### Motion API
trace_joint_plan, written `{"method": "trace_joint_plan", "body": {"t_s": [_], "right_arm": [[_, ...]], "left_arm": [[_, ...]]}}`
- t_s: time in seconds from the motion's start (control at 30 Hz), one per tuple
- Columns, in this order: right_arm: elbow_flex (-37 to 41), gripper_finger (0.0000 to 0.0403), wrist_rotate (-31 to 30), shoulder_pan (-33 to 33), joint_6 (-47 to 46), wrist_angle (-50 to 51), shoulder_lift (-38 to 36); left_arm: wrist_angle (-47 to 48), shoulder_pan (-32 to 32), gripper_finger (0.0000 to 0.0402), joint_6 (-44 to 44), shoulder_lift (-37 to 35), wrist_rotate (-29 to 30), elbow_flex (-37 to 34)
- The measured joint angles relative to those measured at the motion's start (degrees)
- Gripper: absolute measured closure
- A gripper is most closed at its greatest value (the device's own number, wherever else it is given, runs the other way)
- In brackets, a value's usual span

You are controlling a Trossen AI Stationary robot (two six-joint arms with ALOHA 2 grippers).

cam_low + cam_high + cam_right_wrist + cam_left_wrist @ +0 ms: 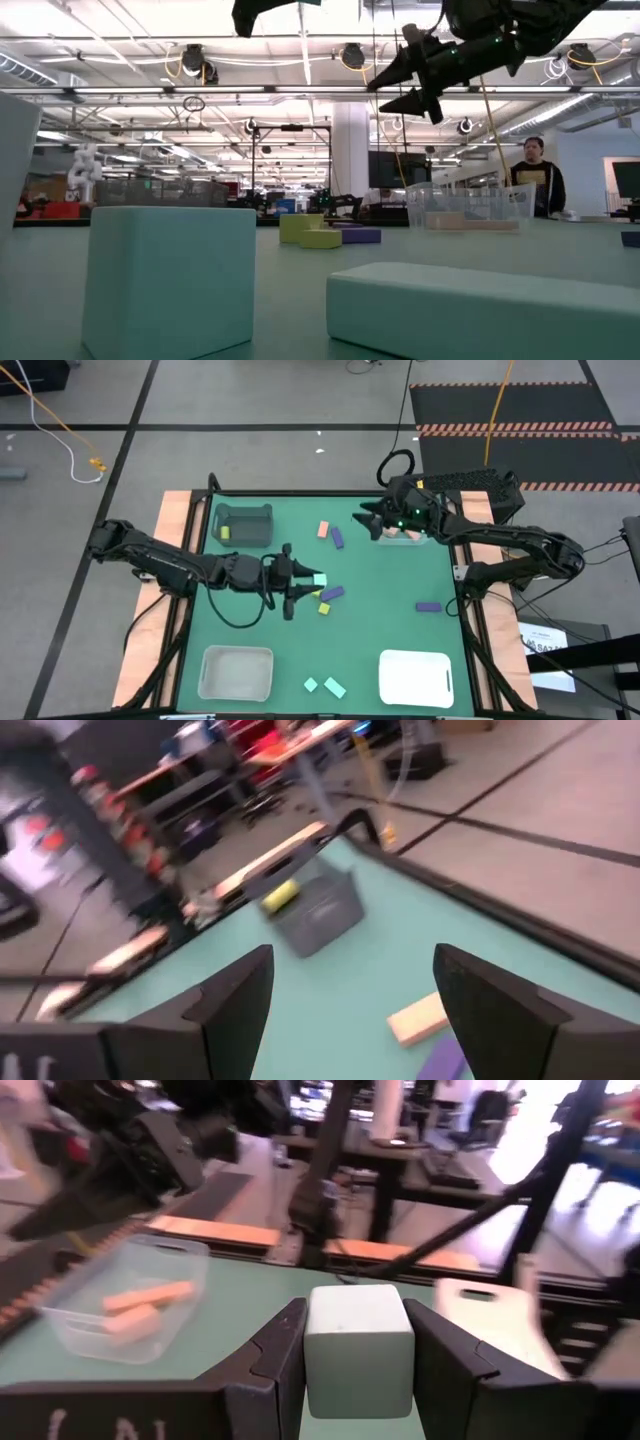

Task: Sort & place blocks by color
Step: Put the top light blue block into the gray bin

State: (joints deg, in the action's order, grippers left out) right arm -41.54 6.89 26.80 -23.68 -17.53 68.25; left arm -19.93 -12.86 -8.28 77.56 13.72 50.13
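Green counter [380, 630] below me: my left claw [303, 586] squeezes a mint block [358, 1348]. My right claw [368, 520] hangs open, toward the back. I should carry it level, slowly.

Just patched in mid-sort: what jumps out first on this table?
The left claw at mid-table is shut on a pale mint-teal cube, lifted among scattered blocks. The right claw hangs open toward the back edge, to the right of a salmon-pink bar, beside the clear plastic bin already holding two salmon-pink bars. A dark grey bin at far left holds one yellow-green block.
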Motion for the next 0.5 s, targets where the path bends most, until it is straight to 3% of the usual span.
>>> {"method": "trace_joint_plan", "body": {"t_s": [0.27,0.4,0.5], "right_arm": [[0.0,0.0138,11.4,-6.1,2.5,0.2,0.0],[0.0,0.0138,11.4,-10.2,2.0,0.2,0.0],[0.0,0.0138,11.3,-13.2,1.9,0.2,0.0]], "left_arm": [[9.6,-2.0,0.0268,-19.4,0.0,-21.5,0.0],[20.6,-4.9,0.0268,-34.1,0.0,-30.3,0.0],[27.6,-9.3,0.0268,-45.0,0.0,-32.4,0.0]]}}
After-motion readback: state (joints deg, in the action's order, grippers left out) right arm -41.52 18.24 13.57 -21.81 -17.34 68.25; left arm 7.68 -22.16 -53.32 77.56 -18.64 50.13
